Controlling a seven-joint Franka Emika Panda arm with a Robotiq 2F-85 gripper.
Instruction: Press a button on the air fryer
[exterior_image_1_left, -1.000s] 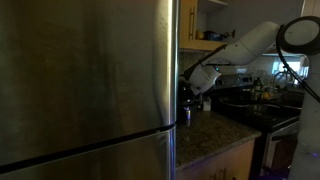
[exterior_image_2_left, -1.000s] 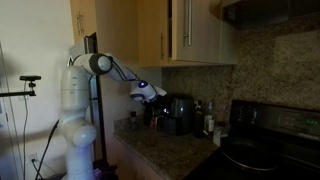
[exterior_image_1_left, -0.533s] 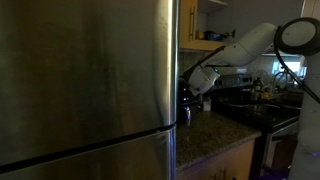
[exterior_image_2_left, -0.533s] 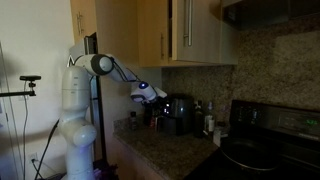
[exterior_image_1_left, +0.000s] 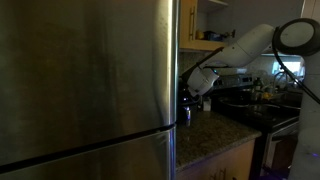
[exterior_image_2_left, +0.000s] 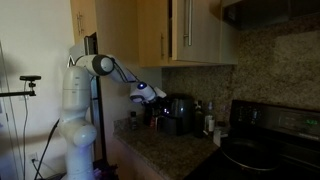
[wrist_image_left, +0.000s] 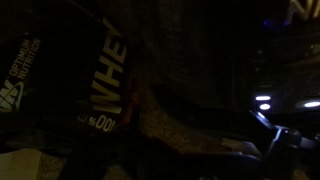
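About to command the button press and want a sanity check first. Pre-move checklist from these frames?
1. Air fryer located on the granite counter: ok.
2. Gripper close to it, on its robot-facing side: ok. Contact: cannot tell.
3. Gripper open or shut: cannot tell, too small and dark.
4. Target button in sight: cannot tell. The wrist view is dark and shows mainly a whey tub.
5. Clear sightline: not ok in an exterior view, where the fridge fills most of the frame.
6. Space beside the air fryer: not ok. Small containers stand on its stove side.
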